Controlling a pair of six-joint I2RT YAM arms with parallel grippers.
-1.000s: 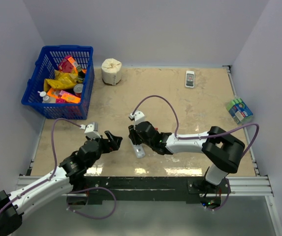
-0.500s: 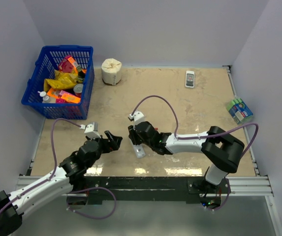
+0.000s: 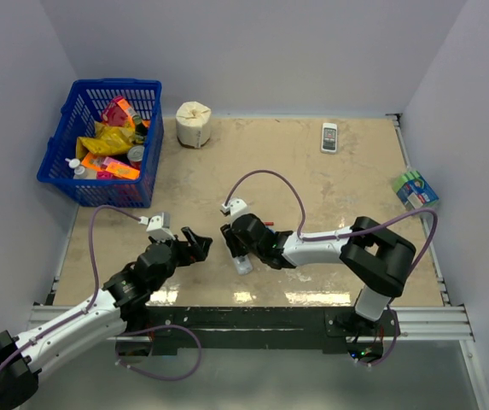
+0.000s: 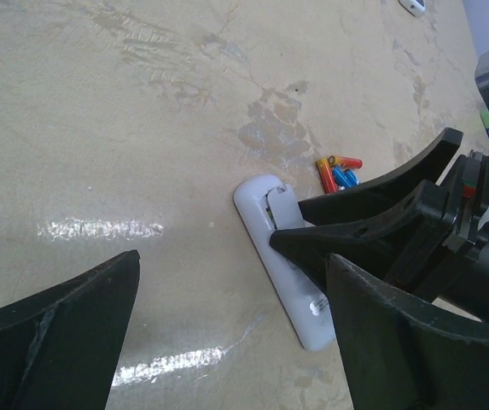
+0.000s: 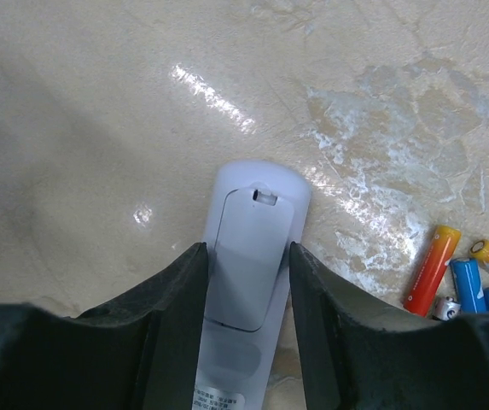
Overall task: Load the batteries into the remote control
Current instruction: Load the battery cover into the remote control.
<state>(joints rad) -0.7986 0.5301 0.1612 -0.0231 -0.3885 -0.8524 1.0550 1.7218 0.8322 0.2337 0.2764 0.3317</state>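
The remote control (image 5: 253, 248) lies back up on the table, its battery cover closed, between the two arms (image 3: 241, 260). My right gripper (image 5: 246, 248) straddles it from above, one finger along each long side; the jaws are open, and a sliver of table shows beside the right finger. Several batteries (image 5: 457, 273) in orange, red and blue lie in a loose group just right of the remote's top end (image 4: 336, 171). My left gripper (image 3: 200, 243) hovers wide open just left of the remote (image 4: 291, 286), holding nothing.
A blue basket (image 3: 99, 141) of packets stands at the back left, with a paper roll (image 3: 194, 124) beside it. A small white handset (image 3: 329, 137) lies at the back right. A green-blue pack (image 3: 416, 191) sits by the right wall.
My right gripper's jaws have spread a little on the remote's sides, and that wrist has shifted slightly toward the near left. The left arm has not moved.
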